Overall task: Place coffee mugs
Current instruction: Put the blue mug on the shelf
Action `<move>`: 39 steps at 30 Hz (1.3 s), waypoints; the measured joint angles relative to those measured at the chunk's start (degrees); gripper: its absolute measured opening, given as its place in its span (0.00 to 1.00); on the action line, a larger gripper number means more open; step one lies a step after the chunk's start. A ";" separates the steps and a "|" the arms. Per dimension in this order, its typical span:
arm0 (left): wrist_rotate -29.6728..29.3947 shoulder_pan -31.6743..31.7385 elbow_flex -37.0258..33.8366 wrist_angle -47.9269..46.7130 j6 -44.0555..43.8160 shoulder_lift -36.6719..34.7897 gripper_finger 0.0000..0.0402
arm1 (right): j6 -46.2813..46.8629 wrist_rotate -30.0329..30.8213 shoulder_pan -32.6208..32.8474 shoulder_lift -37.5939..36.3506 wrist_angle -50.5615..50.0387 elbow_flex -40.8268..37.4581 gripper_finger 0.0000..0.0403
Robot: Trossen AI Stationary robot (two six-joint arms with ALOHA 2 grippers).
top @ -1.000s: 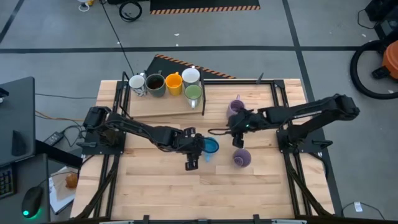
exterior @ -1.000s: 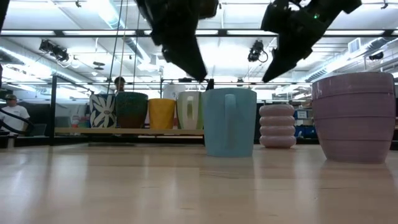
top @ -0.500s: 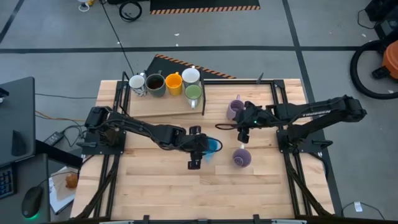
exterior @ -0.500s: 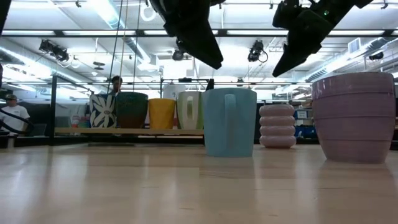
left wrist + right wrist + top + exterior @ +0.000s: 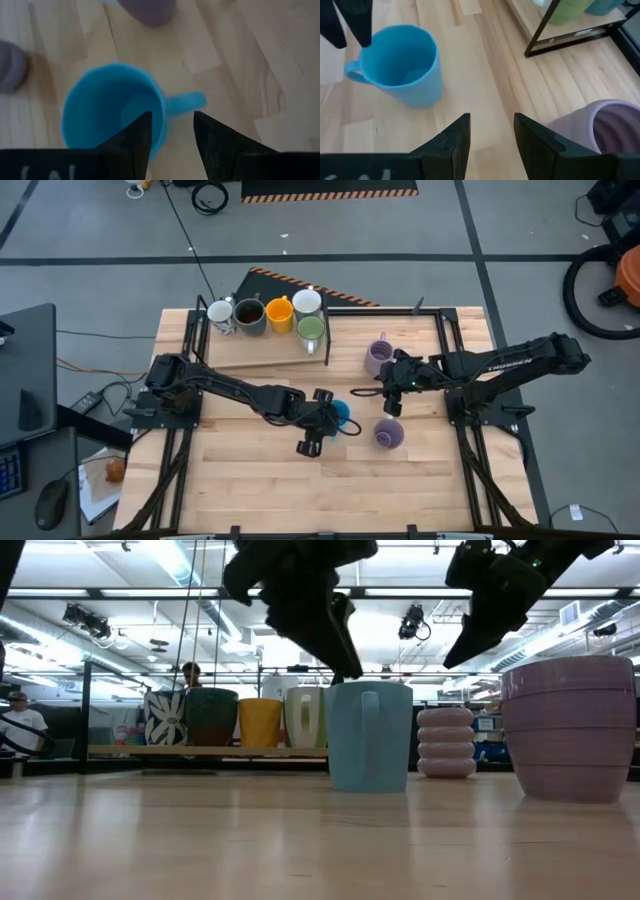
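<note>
High view puts my left gripper (image 5: 322, 423) over the middle of the table (image 5: 240, 480), right above the blue mug (image 5: 340, 412), which stands upright on the wood with its handle (image 5: 186, 102) sticking out sideways. My left fingers (image 5: 134, 137) are spread apart and straddle the mug's rim beside the handle; they seem not to touch it, though from the wrist camera I can't be certain. My right gripper (image 5: 385, 394) hangs between the two lavender mugs, jaws parted and holding nothing. One lavender mug (image 5: 378, 356) stands farther back near the rack's corner, the other lavender mug (image 5: 388, 434) closer to the front edge, both upright and apart from the blue one. On the raised shelf (image 5: 250, 350) at the back sit the rest in a row: a white patterned mug (image 5: 221, 313), a dark mug (image 5: 249, 313), an orange mug (image 5: 279, 313), a white mug (image 5: 306, 302) and a green mug (image 5: 311, 330).
</note>
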 joint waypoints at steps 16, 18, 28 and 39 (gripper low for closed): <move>-2.91 1.07 0.07 -1.54 1.29 3.28 0.34 | 3.39 1.37 3.14 -0.20 2.01 0.00 0.39; -2.90 1.07 0.07 -1.41 1.31 3.27 0.30 | 3.38 1.52 3.66 -0.20 2.38 0.00 0.39; -1.98 1.06 0.11 -3.56 2.43 2.92 0.08 | 3.36 2.00 3.83 -0.20 2.23 0.00 0.39; -1.87 3.86 -0.01 -24.54 3.68 -7.05 0.07 | 2.84 2.72 4.07 -0.17 2.17 0.00 0.39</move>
